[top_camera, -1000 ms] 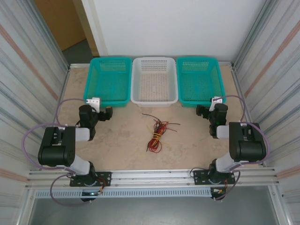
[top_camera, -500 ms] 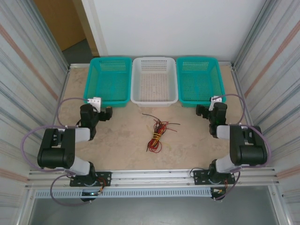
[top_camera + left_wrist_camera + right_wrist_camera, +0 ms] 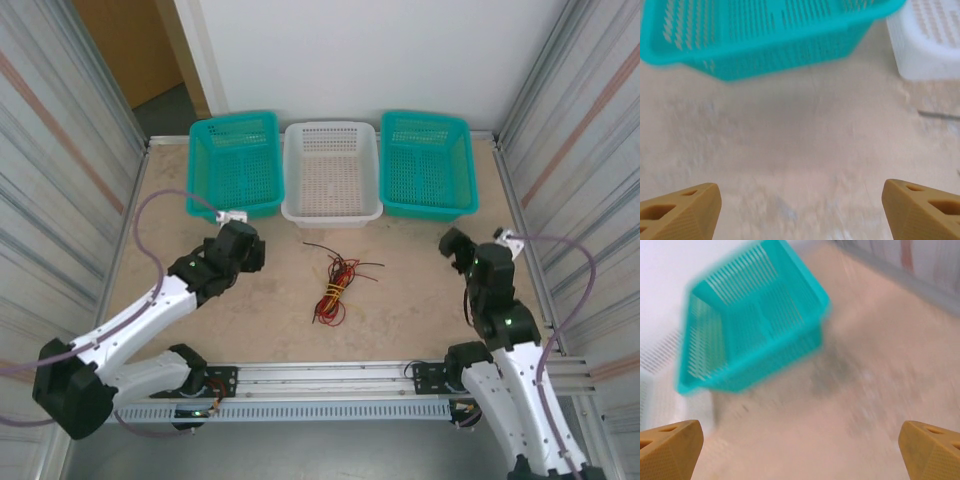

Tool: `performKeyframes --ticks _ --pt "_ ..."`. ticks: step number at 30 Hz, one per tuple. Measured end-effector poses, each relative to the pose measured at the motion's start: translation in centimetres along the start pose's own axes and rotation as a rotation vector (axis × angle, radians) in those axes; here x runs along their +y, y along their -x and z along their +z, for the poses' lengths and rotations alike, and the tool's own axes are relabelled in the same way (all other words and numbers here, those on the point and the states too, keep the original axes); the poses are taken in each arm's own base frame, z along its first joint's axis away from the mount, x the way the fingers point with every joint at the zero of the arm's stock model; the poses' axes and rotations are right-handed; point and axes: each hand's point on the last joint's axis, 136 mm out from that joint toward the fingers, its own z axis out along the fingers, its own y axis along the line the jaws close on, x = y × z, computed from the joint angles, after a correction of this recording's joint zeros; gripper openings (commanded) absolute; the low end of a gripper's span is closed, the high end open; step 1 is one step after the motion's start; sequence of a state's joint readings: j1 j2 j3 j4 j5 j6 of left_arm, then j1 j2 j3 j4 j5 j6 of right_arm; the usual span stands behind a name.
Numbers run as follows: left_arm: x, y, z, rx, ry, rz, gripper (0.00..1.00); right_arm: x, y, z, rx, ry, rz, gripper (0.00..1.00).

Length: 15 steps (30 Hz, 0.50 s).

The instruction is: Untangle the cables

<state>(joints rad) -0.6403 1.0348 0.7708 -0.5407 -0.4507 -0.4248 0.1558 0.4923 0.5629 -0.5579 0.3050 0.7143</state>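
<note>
Left hand (image 3: 800,212) and right hand (image 3: 800,450) gape; left teal basket (image 3: 237,207), white basket (image 3: 332,214), right teal basket (image 3: 430,210) sit empty.

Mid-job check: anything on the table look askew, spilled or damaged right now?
Only the cables: red, black and pale strands bunched in a tangle mid-table, loose ends straying out. The baskets sit upright in a row.

cables (image 3: 335,285): tangled bundle near white basket (image 3: 331,212) | left gripper (image 3: 247,247), right gripper (image 3: 452,246): flanking, well apart
</note>
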Motion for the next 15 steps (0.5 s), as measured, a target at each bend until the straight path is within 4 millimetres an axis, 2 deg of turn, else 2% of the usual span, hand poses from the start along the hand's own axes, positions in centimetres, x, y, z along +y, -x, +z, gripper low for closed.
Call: performKeyframes --ticks 3,4,6,8,11,15 --pt "-0.6 -1.9 -1.3 0.086 -0.065 -0.048 0.85 -2.2 -5.4 0.7 0.266 -0.181 -0.065 0.99" --pt "-0.6 -2.0 -1.8 0.105 -0.082 -0.071 0.85 -2.1 -6.1 0.2 0.327 -0.239 -0.114 0.99" --pt "-0.3 -1.8 -2.3 0.136 -0.109 -0.14 0.82 -0.8 -5.6 -0.6 0.37 -0.326 -0.2 0.99" --pt "0.6 -1.4 -2.2 0.168 -0.126 -0.236 0.78 1.6 -3.5 -1.0 0.344 -0.34 -0.219 0.99" --pt "2.0 -1.3 -1.3 0.223 -0.134 -0.366 0.79 3.7 -1.6 -0.5 0.317 -0.326 -0.191 0.99" --pt "2.1 -0.8 -1.0 0.254 -0.168 -0.413 0.81 4.7 -2.5 1.1 0.376 -0.333 -0.252 0.99"
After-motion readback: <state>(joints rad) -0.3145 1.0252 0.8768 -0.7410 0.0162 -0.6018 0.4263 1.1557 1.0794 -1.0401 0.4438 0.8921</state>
